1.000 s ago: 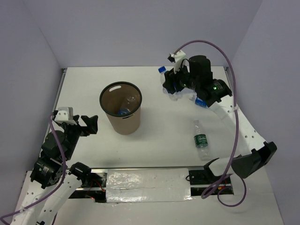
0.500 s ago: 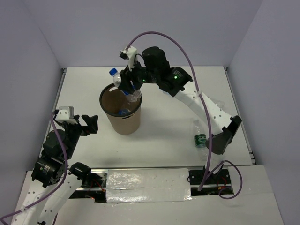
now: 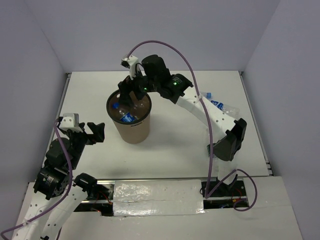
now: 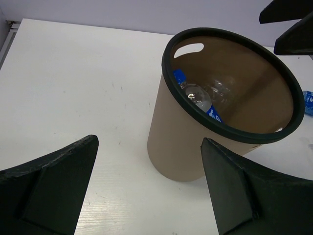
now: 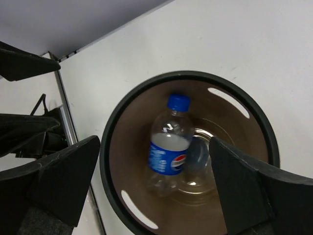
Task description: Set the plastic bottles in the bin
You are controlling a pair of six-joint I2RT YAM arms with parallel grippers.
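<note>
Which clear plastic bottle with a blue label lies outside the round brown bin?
The clear blue-labelled bottle lying on the white table at the far right of the top view; some of the other visible bottles rest inside the brown bin.

Clear, glossy plastic bottles (image 5: 168,142) lie inside the smooth, matt brown bin (image 4: 176,142).
</note>
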